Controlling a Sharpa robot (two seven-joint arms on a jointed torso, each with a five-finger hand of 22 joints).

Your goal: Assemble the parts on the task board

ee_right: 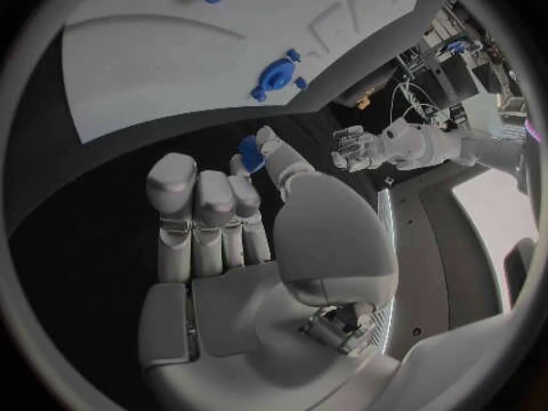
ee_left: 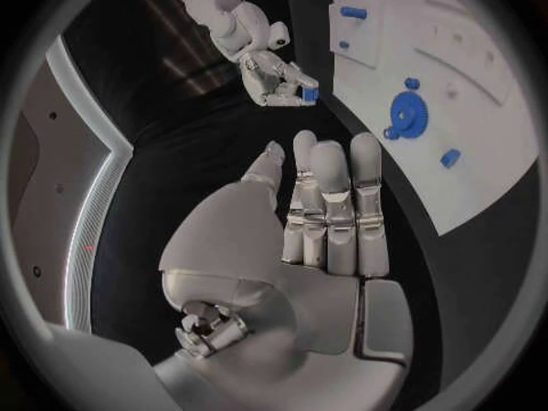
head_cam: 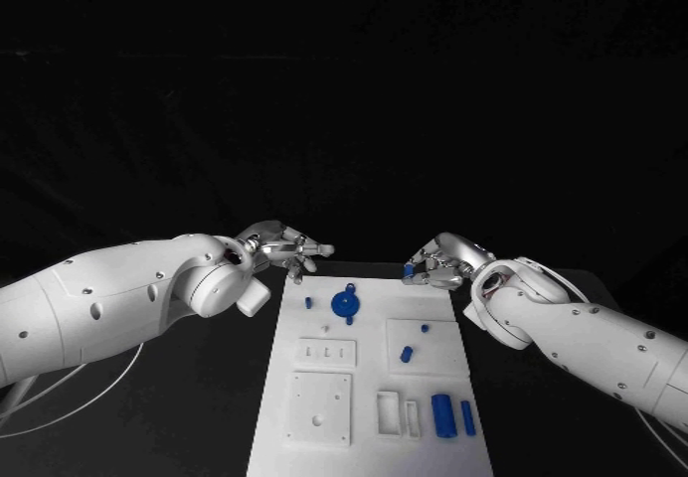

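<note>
White task board (head_cam: 430, 383) lies lengthwise mid-table, a blue gear (head_cam: 346, 303) toward its far end and blue cylinders (head_cam: 453, 414) at its near right. My right hand (head_cam: 434, 265) pinches a small blue part (ee_right: 250, 149); my left hand (head_cam: 282, 248) hovers empty, fingers straight.

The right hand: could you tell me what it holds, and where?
The right hand pinches a small blue part at its fingertips; the exact spot cannot be told.
</note>
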